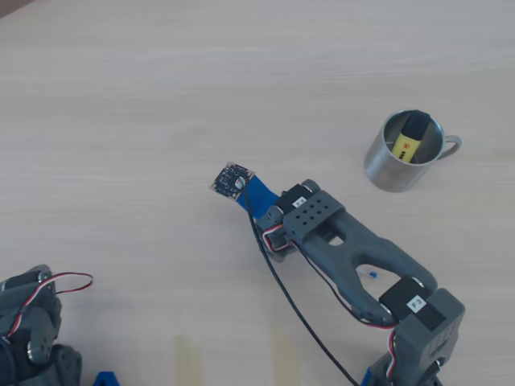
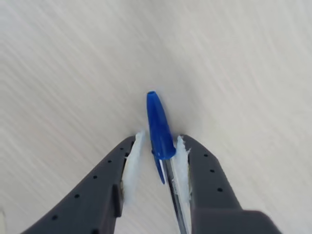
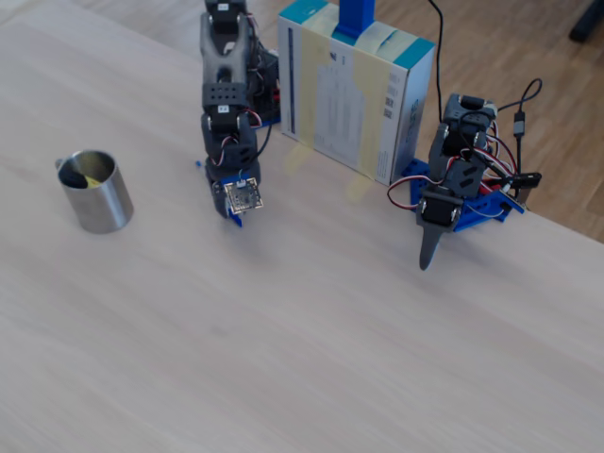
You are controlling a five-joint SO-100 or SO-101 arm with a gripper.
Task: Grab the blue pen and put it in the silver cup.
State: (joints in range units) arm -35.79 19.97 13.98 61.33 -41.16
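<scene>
Blue-capped, the blue pen (image 2: 161, 131) lies between the gripper (image 2: 157, 146) fingers, which grasp its barrel above the wooden table (image 1: 161, 96); the silver cup (image 1: 398, 157), well apart, holds a yellow marker (image 1: 410, 138).

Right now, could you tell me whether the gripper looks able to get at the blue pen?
Probably yes. In the wrist view the gripper already straddles the blue pen, whose cap lies between the white-padded fingers on bare table. Nothing blocks it; whether the jaws are actually clamped is unclear.
</scene>
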